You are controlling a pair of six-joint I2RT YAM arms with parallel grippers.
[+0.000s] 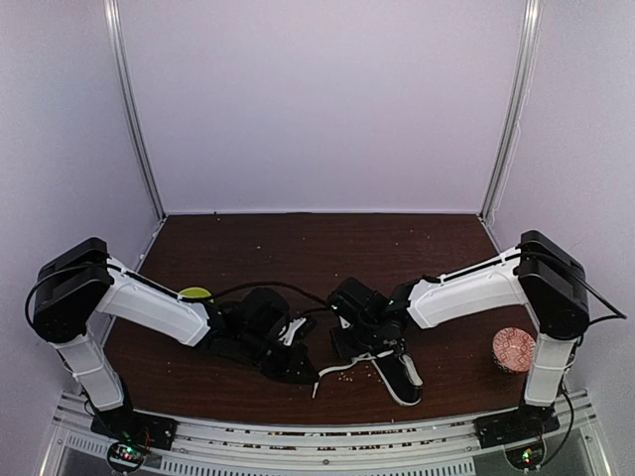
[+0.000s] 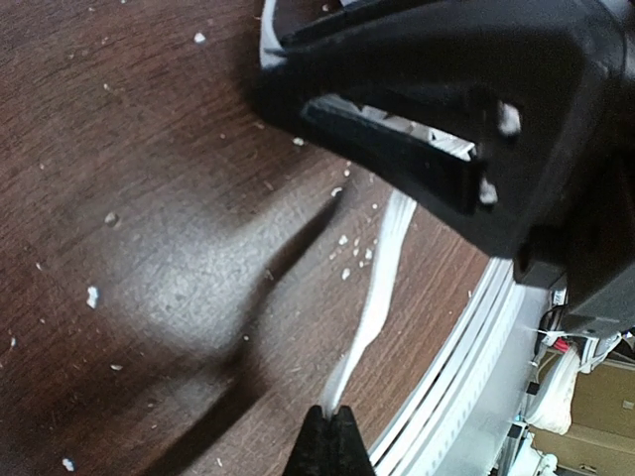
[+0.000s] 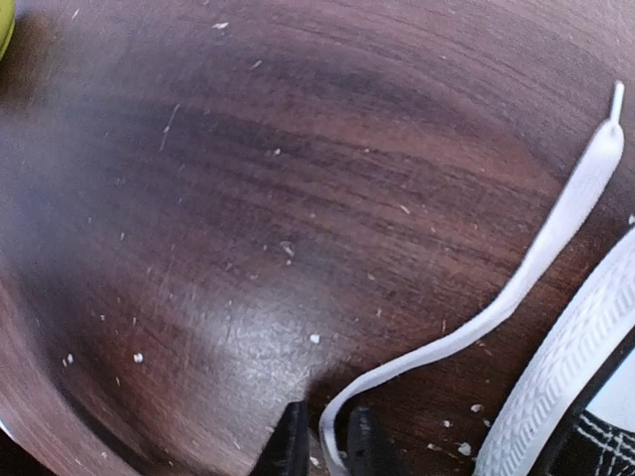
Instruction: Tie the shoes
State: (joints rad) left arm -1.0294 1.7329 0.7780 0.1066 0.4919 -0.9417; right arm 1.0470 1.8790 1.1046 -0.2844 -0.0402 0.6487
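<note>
The black sneaker (image 1: 399, 378) with white sole lies near the table's front edge, toe toward me. Its sole (image 3: 566, 387) shows at the lower right of the right wrist view. My left gripper (image 1: 304, 369) (image 2: 332, 436) is shut on a white lace (image 2: 382, 273), which runs taut up to a large black body at the top right. My right gripper (image 1: 369, 347) (image 3: 327, 446) sits low beside the shoe. Its jaws stand narrowly apart with the other lace (image 3: 536, 268) running between them, a small gap on each side. That lace lies slack on the table.
A pink patterned cup (image 1: 514, 349) stands at the right. A yellow-green object (image 1: 195, 294) lies behind the left arm. The metal rail (image 2: 466, 357) of the front edge runs close to the left gripper. Crumbs dot the brown tabletop (image 1: 298, 248).
</note>
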